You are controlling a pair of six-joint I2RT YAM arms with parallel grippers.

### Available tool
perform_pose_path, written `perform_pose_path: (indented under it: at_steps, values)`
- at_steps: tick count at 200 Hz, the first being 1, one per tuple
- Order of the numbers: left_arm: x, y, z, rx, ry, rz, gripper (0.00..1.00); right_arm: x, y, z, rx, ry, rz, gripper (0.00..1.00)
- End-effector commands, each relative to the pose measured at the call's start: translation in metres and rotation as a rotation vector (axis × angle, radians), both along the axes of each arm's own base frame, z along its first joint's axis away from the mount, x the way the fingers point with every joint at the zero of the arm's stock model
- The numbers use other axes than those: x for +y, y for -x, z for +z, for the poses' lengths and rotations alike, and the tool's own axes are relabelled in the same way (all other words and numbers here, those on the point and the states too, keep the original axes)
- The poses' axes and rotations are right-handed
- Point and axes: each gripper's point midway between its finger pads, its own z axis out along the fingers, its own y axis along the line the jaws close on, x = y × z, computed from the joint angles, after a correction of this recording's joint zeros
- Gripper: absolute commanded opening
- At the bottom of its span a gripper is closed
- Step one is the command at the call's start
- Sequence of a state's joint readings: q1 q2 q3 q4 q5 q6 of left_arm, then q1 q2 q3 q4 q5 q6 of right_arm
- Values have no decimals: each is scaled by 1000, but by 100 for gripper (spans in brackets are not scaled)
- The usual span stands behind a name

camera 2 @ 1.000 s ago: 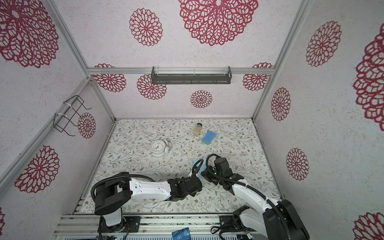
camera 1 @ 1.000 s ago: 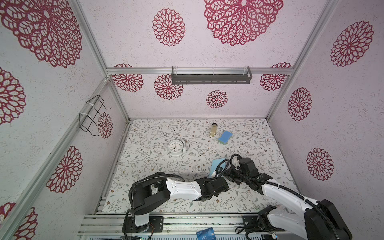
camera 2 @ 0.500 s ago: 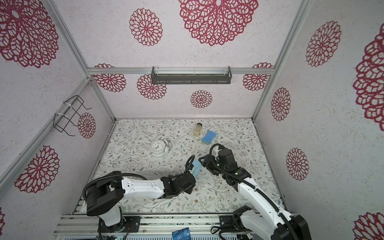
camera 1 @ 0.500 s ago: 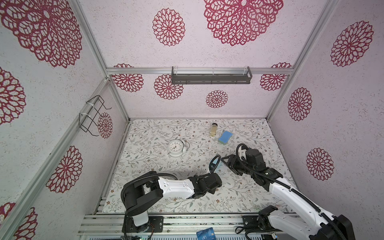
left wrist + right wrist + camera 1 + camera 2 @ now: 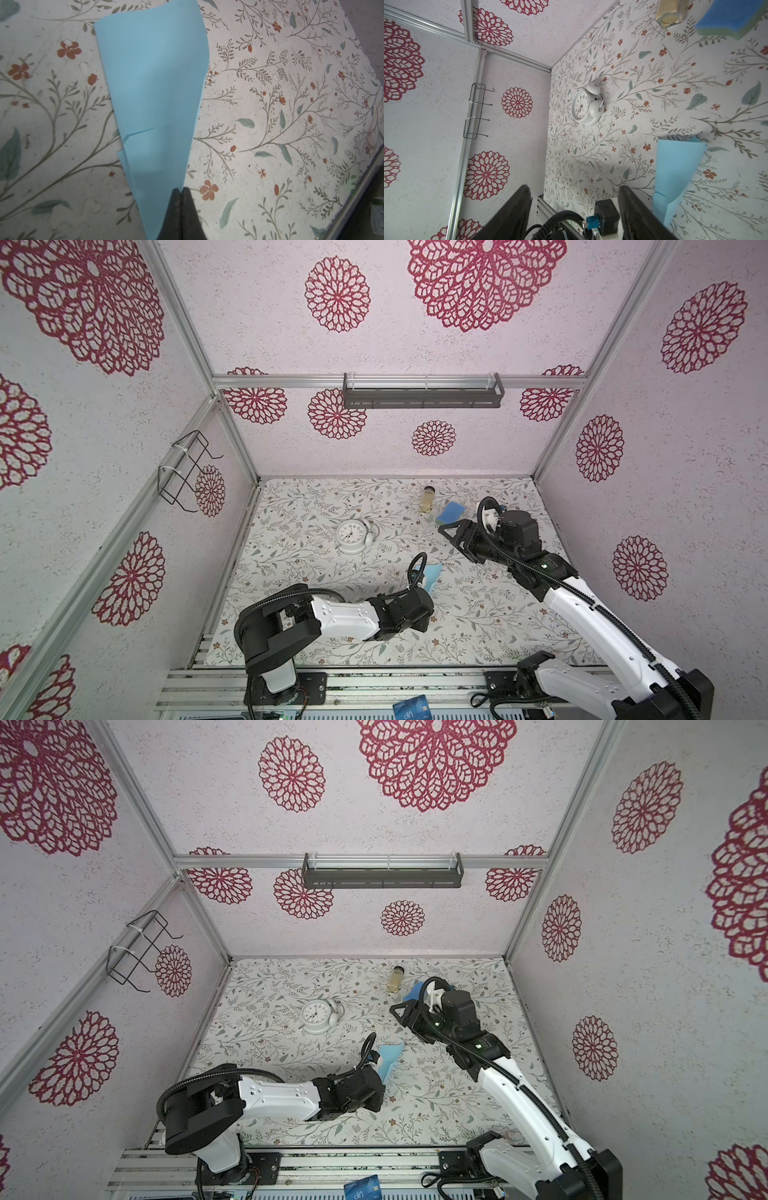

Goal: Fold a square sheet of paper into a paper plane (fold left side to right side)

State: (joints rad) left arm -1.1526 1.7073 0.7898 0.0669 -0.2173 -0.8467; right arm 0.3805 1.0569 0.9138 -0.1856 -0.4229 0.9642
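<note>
**Late stage of folding.** The paper plane is lying on the table, nearer the robot than the white clock, and is showing as a tapered, layered dart (no square outline showing). The left gripper is pinching its narrow end, jaws closed on it. The right gripper is hovering to the right of the clock, jaws spread and empty, apart from the plane. Judged remaining: a final crease check and release.
</note>
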Motion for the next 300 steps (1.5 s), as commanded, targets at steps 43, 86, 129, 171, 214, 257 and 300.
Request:
perform_pose_path:
  at_steps: [43,86,129,171,214,257,300]
  values:
    - [-6,-5,2,32,84,15,0,18,-5,25,-16,-209,64,67]
    - [-2,-6,5,32,106,21,0,12,-1,16,-12,-128,50,65]
    - [0,-9,12,21,121,25,0,3,20,-40,56,-110,33,59]
    - [1,-6,6,50,140,22,0,-14,42,-90,81,-3,24,52]
    - [-3,-3,-1,94,157,8,0,-24,64,-124,93,30,27,47]
    - [-5,0,-4,125,186,7,0,-27,78,-153,117,42,37,45]
    - [-5,0,1,124,192,5,0,-28,82,-161,125,95,72,44]
